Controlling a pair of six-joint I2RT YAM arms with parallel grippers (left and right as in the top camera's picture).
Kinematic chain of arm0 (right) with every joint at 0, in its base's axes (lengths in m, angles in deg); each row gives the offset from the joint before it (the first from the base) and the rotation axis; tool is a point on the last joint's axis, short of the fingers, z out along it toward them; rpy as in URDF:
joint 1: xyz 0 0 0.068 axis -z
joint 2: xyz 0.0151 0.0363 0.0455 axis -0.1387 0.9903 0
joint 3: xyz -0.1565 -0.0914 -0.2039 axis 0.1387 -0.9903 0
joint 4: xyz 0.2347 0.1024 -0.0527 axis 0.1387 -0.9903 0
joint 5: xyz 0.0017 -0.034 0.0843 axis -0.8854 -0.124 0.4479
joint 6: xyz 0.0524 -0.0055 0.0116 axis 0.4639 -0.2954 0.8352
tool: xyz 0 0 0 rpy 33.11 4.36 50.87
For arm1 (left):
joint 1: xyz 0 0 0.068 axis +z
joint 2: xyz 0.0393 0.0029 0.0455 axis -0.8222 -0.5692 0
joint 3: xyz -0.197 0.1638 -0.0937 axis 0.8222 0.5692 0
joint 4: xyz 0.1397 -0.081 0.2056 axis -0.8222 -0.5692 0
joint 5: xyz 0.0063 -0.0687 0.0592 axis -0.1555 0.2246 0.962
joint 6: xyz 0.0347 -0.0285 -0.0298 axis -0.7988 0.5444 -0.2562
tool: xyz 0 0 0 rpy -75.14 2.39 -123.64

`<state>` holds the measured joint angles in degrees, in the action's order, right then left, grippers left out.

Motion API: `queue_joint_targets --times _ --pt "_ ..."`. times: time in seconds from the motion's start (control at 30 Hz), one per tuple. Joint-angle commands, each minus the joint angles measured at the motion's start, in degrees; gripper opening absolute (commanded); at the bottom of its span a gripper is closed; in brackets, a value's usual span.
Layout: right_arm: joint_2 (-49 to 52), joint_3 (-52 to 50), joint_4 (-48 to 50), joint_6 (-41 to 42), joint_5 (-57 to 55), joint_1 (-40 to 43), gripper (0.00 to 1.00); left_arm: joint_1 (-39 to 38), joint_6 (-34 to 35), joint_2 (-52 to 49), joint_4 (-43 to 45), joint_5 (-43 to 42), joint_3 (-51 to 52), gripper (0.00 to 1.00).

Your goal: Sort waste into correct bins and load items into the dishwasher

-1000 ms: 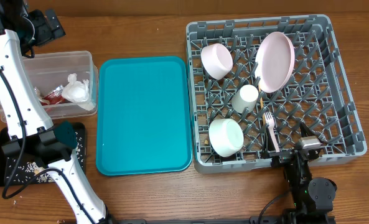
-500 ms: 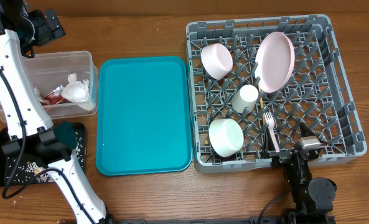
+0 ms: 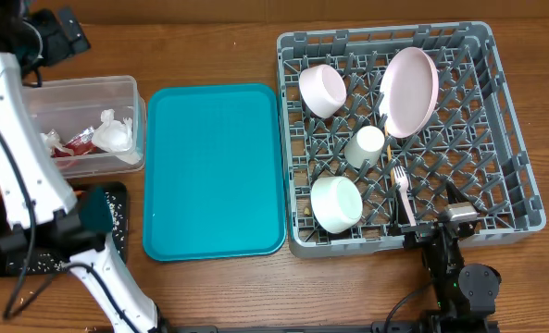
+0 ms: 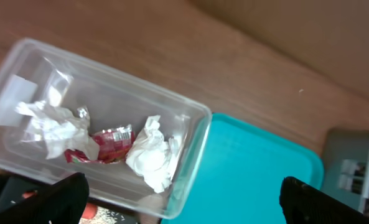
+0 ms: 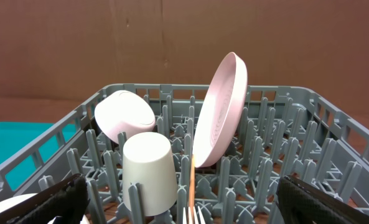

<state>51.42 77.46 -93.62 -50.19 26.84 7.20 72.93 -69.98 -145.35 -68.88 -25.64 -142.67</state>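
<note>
Napkins [image 3: 115, 135] and the red wrapper [image 3: 78, 145] in the clear tub [image 3: 89, 83] show more fully overhead now the left arm [image 3: 15, 139] has swung aside. The left gripper [image 4: 184, 180], wide open and empty, hangs over the tub's slanting long axis. The right wrist view shows the right gripper [image 5: 183, 180], likewise spread and empty, at the dish rack [image 5: 284, 102].

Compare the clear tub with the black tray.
The tub is clear with tall walls; the black tray is opaque and shallow. The tub holds napkins and a red wrapper; the tray holds pale crumbs. The left arm hides much of the tray, little of the tub. Both sit left of the teal tray.
</note>
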Motion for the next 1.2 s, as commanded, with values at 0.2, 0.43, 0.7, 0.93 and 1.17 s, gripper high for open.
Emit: queue_joint_targets --times 0.2,0.43,0.7,0.93,1.17 --pt "-0.68 -0.61 0.13 0.35 -0.52 0.2 1.0 -0.2 0.52 16.87 0.02 -0.44 -0.55 1.0" --pt "-0.68 -0.61 0.13 0.37 -0.52 0.2 1.0 -7.04 0.52 25.7 0.02 -0.44 5.84 1.0" --pt "-0.68 -0.61 0.11 0.35 -0.52 0.2 1.0 -22.47 0.52 36.81 0.0 -0.44 24.87 1.0" --pt "-0.68 -0.61 0.11 0.37 -0.52 0.2 1.0 -28.28 0.52 45.4 0.02 -0.46 39.23 1.0" --pt "-0.68 -0.61 0.13 0.37 -0.52 0.2 1.0 -28.26 0.52 54.03 0.02 -0.44 55.63 1.0"
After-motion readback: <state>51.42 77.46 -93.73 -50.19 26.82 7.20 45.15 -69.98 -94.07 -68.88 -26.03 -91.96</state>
